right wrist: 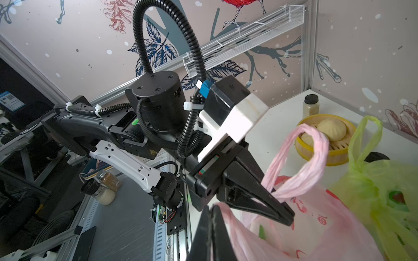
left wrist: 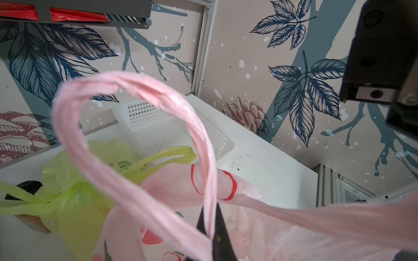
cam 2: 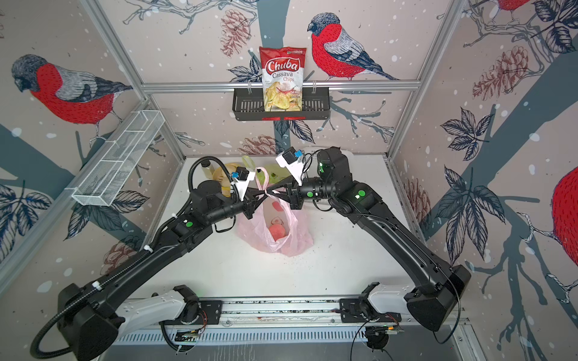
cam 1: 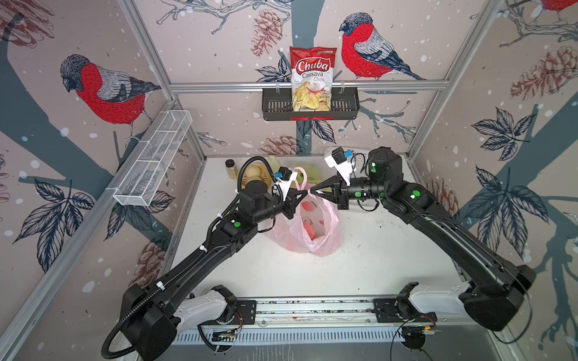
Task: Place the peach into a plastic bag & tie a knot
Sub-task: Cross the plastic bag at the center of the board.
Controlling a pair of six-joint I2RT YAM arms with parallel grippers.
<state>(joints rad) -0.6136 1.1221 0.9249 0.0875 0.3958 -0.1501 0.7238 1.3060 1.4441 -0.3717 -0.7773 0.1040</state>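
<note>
The left gripper is clamping tight on one handle loop of the pink plastic bag, the twisted strand passing between its black fingertips and arching free beyond them in the left wrist view. Tip to tip with it, nearly touching, the right gripper is pinching the second handle, which is stretching taut from the bag's mouth; its jaws are pressing together with pink film caught at their edge. Both grippers are holding the bag's top up over the white table, while the bag's body is sagging and resting on the tabletop below them. The peach is lying inside the bag, at its bottom, visible in both top views. Just behind the pink bag a light green plastic bag is slumping on the table, its handles sticking up. Farther back, on the left arm's side, a yellow-rimmed bamboo steamer is holding pale buns, and a small dark-capped jar is standing beside it near the rear wall. A white perforated basket is sitting in the far corner on the right arm's side. On the back wall a black shelf is carrying a bag of Chuba cassava chips, and a white wire rack is hanging on the left wall.
</note>
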